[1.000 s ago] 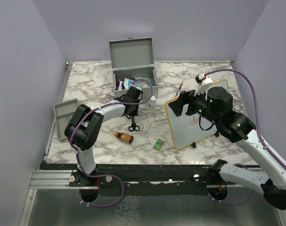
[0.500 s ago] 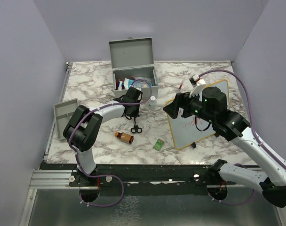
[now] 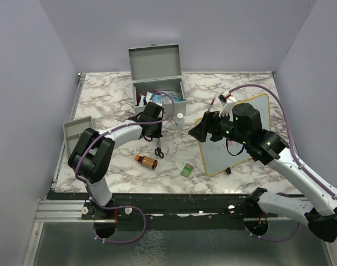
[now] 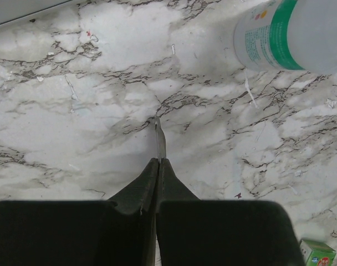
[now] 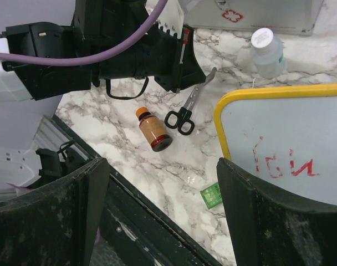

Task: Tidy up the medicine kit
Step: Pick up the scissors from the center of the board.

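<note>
The medicine kit (image 3: 159,97) stands open at the back of the table, its grey lid upright and several items inside; its emblem side shows in the right wrist view (image 5: 257,14). My left gripper (image 3: 155,135) (image 4: 158,160) is shut on the blades of black-handled scissors (image 3: 159,151) (image 5: 186,113), whose metal tip (image 4: 159,136) sticks out past the fingertips. The handles lie on the marble. My right gripper (image 3: 199,132) (image 5: 163,216) hangs open above the table's middle, with nothing between its fingers.
A white bottle (image 3: 180,118) (image 4: 290,33) stands in front of the kit's right end. An amber bottle (image 3: 147,161) (image 5: 153,131) and a green packet (image 3: 187,170) (image 5: 212,195) lie near the front. A yellow-framed whiteboard (image 3: 232,136) lies right; a grey divided tray (image 3: 77,133) sits at the left edge.
My right arm has swung left, away from the whiteboard and toward the table's middle. The left gripper has shifted slightly with the scissors, which have turned a little.
</note>
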Available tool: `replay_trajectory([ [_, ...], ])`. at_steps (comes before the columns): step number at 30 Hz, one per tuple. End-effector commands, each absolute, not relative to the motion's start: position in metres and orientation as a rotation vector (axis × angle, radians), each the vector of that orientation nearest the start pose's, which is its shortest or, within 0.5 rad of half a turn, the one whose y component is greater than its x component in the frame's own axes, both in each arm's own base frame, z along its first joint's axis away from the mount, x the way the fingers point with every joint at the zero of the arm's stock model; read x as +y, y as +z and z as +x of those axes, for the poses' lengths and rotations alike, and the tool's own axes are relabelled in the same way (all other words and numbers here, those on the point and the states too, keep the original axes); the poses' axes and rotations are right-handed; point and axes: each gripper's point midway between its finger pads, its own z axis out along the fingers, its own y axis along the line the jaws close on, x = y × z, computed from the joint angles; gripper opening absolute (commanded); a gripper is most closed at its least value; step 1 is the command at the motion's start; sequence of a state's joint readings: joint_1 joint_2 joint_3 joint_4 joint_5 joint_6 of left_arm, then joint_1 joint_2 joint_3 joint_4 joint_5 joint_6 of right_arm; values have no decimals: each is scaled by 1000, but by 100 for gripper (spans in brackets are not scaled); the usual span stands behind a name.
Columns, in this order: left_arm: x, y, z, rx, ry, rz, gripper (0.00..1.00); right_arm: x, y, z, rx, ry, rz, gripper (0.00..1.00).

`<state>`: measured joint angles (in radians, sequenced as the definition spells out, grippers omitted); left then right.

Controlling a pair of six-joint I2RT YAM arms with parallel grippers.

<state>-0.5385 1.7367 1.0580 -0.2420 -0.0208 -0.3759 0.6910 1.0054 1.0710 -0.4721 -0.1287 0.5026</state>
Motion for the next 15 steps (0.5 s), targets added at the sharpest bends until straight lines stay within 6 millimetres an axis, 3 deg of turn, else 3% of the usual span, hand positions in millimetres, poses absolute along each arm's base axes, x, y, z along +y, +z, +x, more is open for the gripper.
replay_trajectory([
  [1, -221, 57, 347, 2493, -442, 154, 0, 253, 279, 221, 2085, 960, -282, 83],
  [15, -237, 65, 340, 2486, -590, 146, 0, 250, 279, 222, 2077, 950, -267, 82],
])
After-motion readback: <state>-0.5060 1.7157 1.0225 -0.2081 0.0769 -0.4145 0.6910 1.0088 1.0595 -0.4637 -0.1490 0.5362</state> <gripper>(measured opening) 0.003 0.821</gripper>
